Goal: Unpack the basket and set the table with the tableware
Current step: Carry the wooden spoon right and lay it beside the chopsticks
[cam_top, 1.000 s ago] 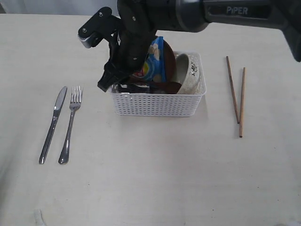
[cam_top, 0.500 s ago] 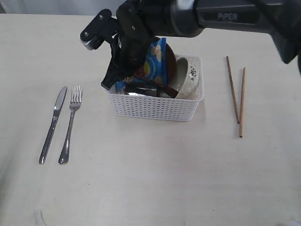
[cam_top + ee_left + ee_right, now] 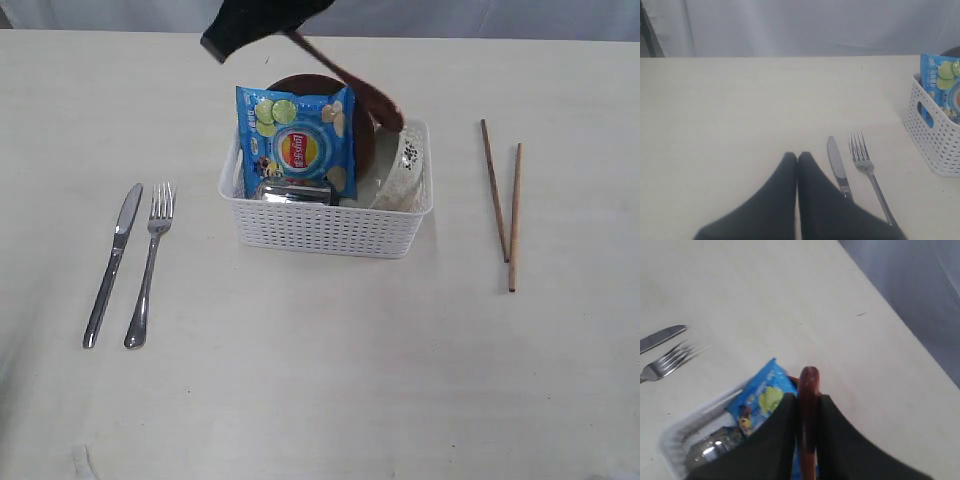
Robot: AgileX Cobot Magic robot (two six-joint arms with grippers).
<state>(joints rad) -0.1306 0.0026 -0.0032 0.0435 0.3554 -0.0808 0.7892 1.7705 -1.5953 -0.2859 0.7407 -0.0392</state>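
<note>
We see the right gripper (image 3: pixel 807 402) raised above the white basket (image 3: pixel 330 228), fingers clamped on a reddish-brown wooden spoon (image 3: pixel 350 79). In the basket stand a blue chips bag (image 3: pixel 297 145), steel cup (image 3: pixel 295 192), brown plate (image 3: pixel 363 145) and white patterned bowl (image 3: pixel 408 165). Knife (image 3: pixel 112 262) and fork (image 3: pixel 148 270) lie left of the basket, chopsticks (image 3: pixel 503 200) right. The left gripper (image 3: pixel 797 158), fingers pressed together and empty, hovers on the knife's side, well apart from the basket.
</note>
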